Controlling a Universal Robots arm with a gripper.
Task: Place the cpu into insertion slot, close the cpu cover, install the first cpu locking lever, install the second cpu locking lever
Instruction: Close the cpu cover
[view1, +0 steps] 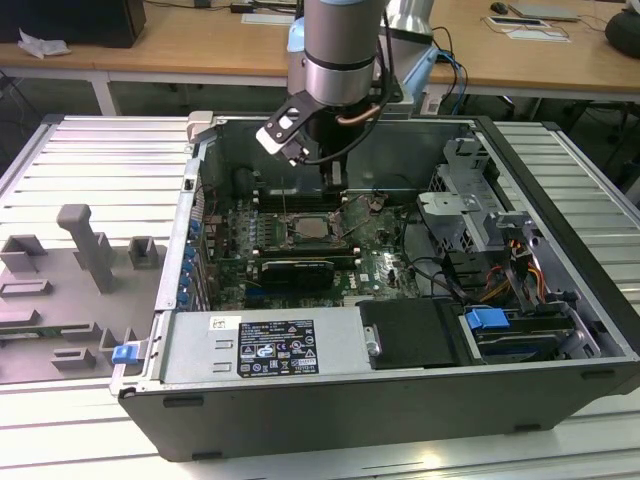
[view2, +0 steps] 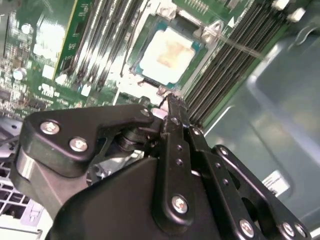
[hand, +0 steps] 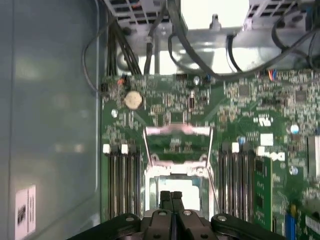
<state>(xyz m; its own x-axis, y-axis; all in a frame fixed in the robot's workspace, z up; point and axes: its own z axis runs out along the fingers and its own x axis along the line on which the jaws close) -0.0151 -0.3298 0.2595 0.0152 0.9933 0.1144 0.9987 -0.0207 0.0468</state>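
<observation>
The gripper (view2: 167, 100) hangs just above the cpu (view2: 167, 52), jaws pressed together. The cpu lies in the insertion slot (view2: 134, 75), cpu cover (hand: 177, 130) open.

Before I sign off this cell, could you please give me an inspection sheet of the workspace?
Surface: slatted metal table bearing an open computer case.
Job's things: cpu seated in the insertion slot; cpu cover raised open.
Clutter: grey fixture blocks at the exterior view's left.
Tool: shut, tips near the slot's edge.
Cables: black bundle beyond the board.
Surroundings: wooden desks behind.
</observation>
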